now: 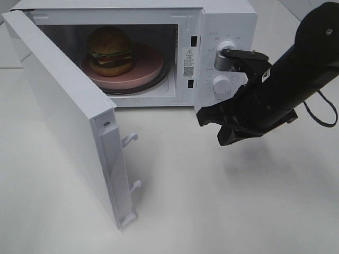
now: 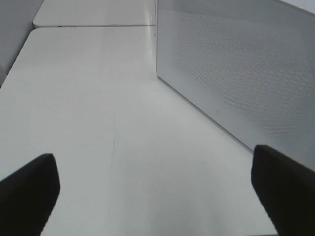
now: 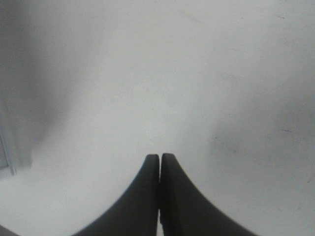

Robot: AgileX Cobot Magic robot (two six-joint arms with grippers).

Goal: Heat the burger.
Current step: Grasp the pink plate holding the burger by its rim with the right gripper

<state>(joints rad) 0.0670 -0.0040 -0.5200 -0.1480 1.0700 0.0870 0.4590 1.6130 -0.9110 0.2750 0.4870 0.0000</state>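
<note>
Your tall round burger (image 1: 109,50), with its glossy golden-brown bun over lettuce, tomato and dark patty, already sits inside the cavity of the white boxy microwave (image 1: 222,21). It stands upright on the flat pink round plate (image 1: 151,71), toward the left of it. What stands between it and heating is the white slab of a door (image 1: 58,100). It is swung wide open, hinged at the cavity's left edge, with its long face running out toward the front of the white tabletop (image 1: 212,201) and its free edge nearest the high camera. That is the relation to watch: the door's outer, perforated face (image 2: 246,73) lies just beside your black left fingers (image 2: 29,187). They are spread wide with nothing between them and hang high over the tabletop on the door's far side from the cavity. That arm looks better placed to push the door shut. Your black right fingers (image 3: 142,196) are pressed together on nothing. They hover over the tabletop in front of the control panel, just below the two round white knobs (image 1: 221,83), which probably suits them to turning the timer once the door is latched.
</note>
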